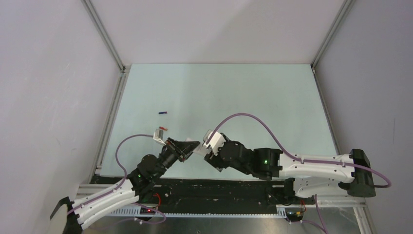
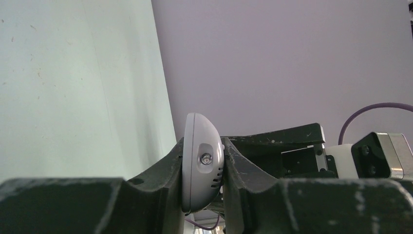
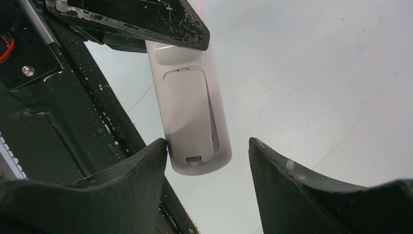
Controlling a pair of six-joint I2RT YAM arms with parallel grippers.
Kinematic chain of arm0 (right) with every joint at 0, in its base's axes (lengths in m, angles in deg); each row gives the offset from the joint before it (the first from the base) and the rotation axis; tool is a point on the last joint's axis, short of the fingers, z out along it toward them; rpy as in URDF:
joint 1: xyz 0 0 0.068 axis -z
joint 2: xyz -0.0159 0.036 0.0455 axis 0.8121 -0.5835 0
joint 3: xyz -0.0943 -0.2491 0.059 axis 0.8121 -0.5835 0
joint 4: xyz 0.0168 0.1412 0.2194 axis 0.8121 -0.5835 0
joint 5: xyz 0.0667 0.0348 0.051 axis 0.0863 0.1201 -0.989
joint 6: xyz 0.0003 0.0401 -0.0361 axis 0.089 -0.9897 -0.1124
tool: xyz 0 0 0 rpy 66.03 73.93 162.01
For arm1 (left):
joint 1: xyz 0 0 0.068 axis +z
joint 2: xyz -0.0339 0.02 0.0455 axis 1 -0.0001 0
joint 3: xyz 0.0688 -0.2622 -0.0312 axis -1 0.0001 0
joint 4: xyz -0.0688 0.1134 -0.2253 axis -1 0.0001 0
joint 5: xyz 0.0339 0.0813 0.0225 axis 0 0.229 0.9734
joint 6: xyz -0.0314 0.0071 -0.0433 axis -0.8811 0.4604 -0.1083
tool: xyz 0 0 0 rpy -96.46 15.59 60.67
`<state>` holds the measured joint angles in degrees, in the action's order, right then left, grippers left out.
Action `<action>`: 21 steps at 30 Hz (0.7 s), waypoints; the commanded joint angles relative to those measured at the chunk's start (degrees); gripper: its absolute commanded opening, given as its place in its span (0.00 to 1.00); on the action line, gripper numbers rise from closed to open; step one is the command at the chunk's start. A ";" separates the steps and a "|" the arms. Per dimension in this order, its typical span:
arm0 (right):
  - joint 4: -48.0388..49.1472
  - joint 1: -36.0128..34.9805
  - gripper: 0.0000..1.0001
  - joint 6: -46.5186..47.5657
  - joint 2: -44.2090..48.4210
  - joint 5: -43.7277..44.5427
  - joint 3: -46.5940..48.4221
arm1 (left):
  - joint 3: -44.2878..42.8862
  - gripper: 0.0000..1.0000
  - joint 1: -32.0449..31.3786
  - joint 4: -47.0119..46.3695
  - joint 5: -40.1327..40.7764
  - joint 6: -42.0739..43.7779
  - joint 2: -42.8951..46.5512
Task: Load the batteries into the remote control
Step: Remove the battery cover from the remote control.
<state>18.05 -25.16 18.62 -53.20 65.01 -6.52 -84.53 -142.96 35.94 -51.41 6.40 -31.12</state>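
The white remote control (image 1: 198,148) hangs above the table's near edge, and my left gripper (image 1: 189,146) is shut on one end of it. In the left wrist view its rounded end (image 2: 200,168) sits pinched between both pads of the left gripper (image 2: 203,142). The right wrist view shows the remote's back (image 3: 191,117) with its battery panel. My right gripper (image 3: 209,145) stands open around the free end; the left fingertip (image 3: 158,148) touches its edge and the other is apart. On the table lie a dark blue battery (image 1: 162,113) and a red-orange battery (image 1: 163,128).
In the top view the white camera housing of my left gripper shows right beside the red-orange battery. Grey walls with metal rails (image 1: 109,117) enclose the pale table on the left, right and far sides. The black base strip (image 1: 219,187) runs along the near edge under both arms.
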 commanded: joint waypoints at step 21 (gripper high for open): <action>1.63 -0.25 0.41 0.80 0.89 -1.40 2.49 | 2.95 0.00 -0.14 -1.75 0.19 -0.50 -1.30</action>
<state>18.44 -25.27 18.86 -53.18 63.64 -6.50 -84.53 -142.96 36.20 -51.39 6.48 -32.02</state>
